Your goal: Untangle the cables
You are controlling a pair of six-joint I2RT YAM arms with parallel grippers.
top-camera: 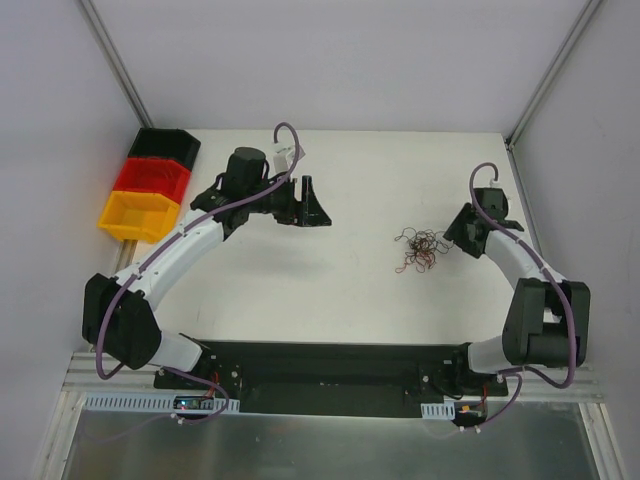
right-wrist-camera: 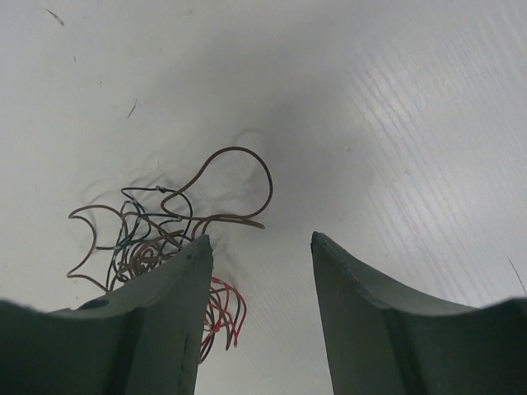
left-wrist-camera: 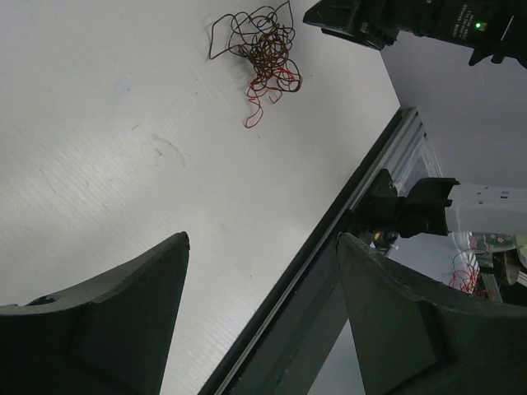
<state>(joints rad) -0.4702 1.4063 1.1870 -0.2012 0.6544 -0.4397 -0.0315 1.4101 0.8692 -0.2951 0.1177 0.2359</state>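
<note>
Your right jaws, dark and blunt-tipped, stand wide apart low over the white table (right-wrist-camera: 395,123), holding nothing. The tangle of thin brown, black and red wire cables (right-wrist-camera: 156,247) lies just beside one tip, near the table's right edge. Your left jaws, open wider and empty, hover well apart from it, toward the far-left corner, where stacked black, red and yellow plastic bins (top-camera: 150,190) sit.

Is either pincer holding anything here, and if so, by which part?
Nothing is held. The left pincer is open and far from the cables. The right pincer is open just beside them, its gap empty.
</note>
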